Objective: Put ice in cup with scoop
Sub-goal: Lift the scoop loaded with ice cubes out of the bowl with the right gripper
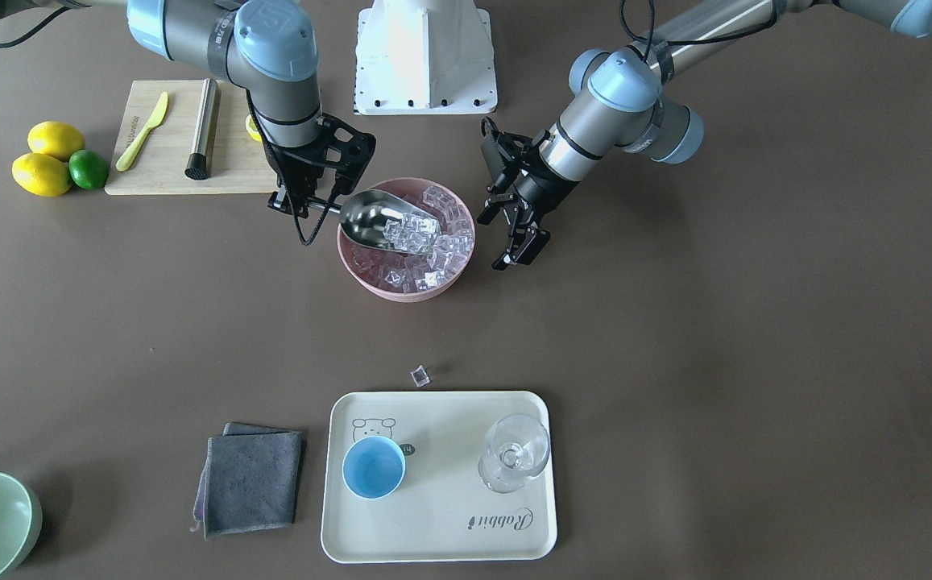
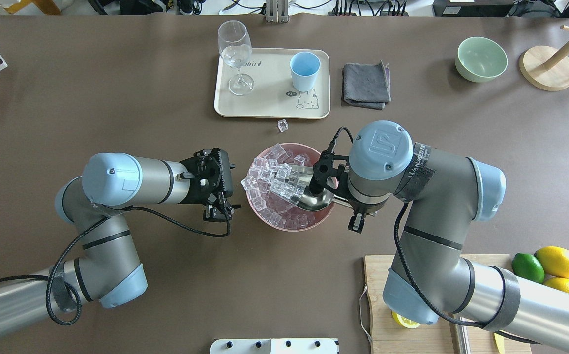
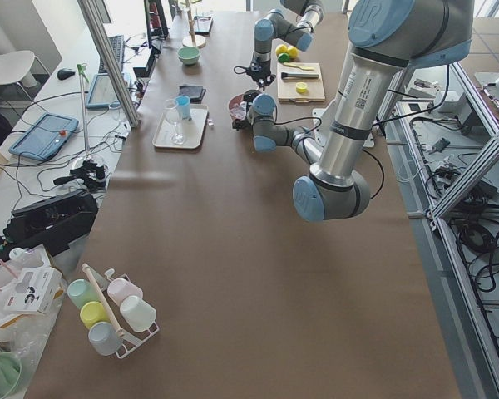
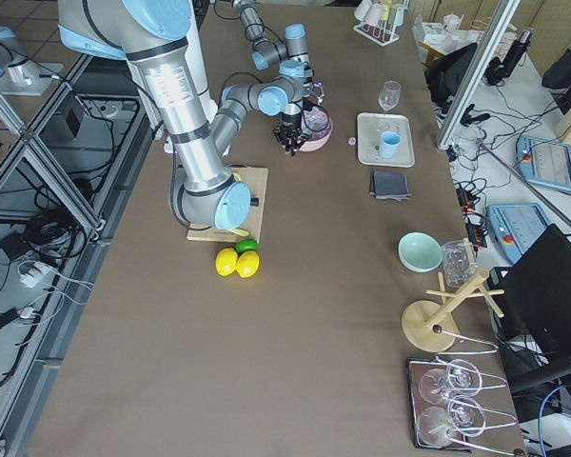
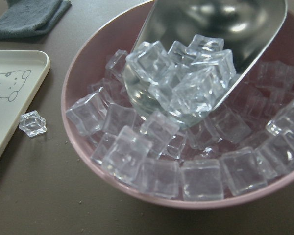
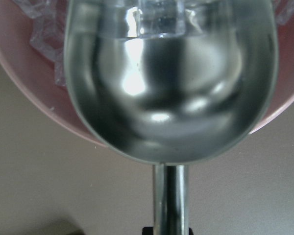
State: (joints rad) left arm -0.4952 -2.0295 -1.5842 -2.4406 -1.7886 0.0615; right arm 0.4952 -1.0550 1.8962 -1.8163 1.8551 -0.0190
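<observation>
Landmark: the pink bowl [image 1: 405, 295], mid-table and heaped with ice [image 1: 425, 274].
Scoop: the scoop [image 1: 369, 213] lies over the bowl's right-arm side with its mouth dipped into the heap. Several cubes sit at the open lip.
Right gripper: the right gripper [image 1: 308, 204] is closed on the scoop's thin rod handle, just outside the bowl's rim.
Left gripper: the left gripper [image 1: 514, 234] hangs just beside the bowl on the opposite side, fingers spread wide and empty.
Cup: the cup [image 1: 373, 467] stands upright and empty on a cream tray [image 1: 441, 524], well apart from the bowl on the operators' side.
Risk, spill: the load sits at the lip, so any downward tilt of the mouth during lift or carry would likely shed cubes.
Risk, grip: the rod is round and slim, and the loaded trough could roll in the fingers.
Risk, pour: the scoop's mouth looks about as wide as the cup, so cubes may miss it.
Obstruction: a stemmed glass [image 1: 514, 455] stands near the cup on the tray and could be knocked over. One loose cube [image 1: 420, 375] lies between bowl and tray.
Surroundings: a grey cloth [image 1: 252, 479] lies beside the tray. A cutting board [image 1: 171, 145], lemons [image 1: 43, 174] and a lime [image 1: 89, 169] sit beyond the right arm, off the route.
</observation>
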